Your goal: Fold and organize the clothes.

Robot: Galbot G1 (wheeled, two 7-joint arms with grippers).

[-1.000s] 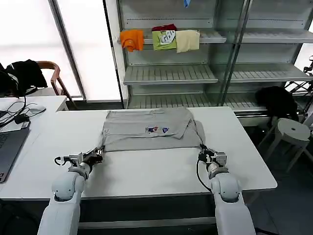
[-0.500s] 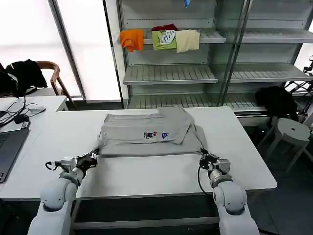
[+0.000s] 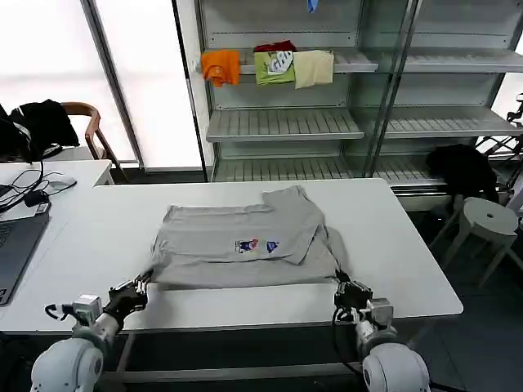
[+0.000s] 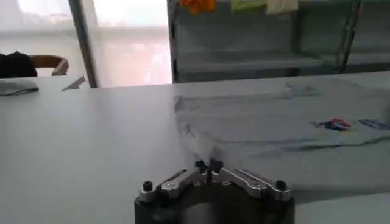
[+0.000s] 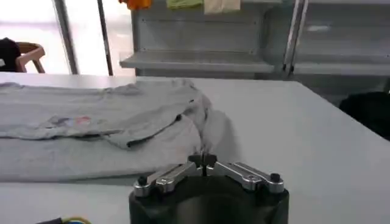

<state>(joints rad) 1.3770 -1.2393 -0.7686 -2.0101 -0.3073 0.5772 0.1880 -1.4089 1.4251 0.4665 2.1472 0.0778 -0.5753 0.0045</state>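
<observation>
White worktop (image 3: 409, 245) carries a light grey T-shirt (image 3: 245, 245), laid flat near its centre with the near hem toward the robot. The T-shirt is partly folded: an upper layer lies over the lower one, and a small multicoloured chest print (image 3: 257, 245) faces up on it. One sleeve corner sticks up at the far right edge of the garment.

Shelving unit (image 3: 327, 122) stands behind the worktop; folded orange, green and cream garments (image 3: 270, 65) rest on its upper shelf.

Left end effector (image 3: 131, 294) sits low at the near left edge of the worktop. In the left wrist view its fingertips (image 4: 208, 165) are pressed together on the near left corner of the T-shirt, and the fabric runs up from them in a taut ridge.

Right end effector (image 3: 350, 291) sits at the near right edge. In the right wrist view its fingertips (image 5: 204, 160) meet, pinching the near right corner of the T-shirt.
</observation>
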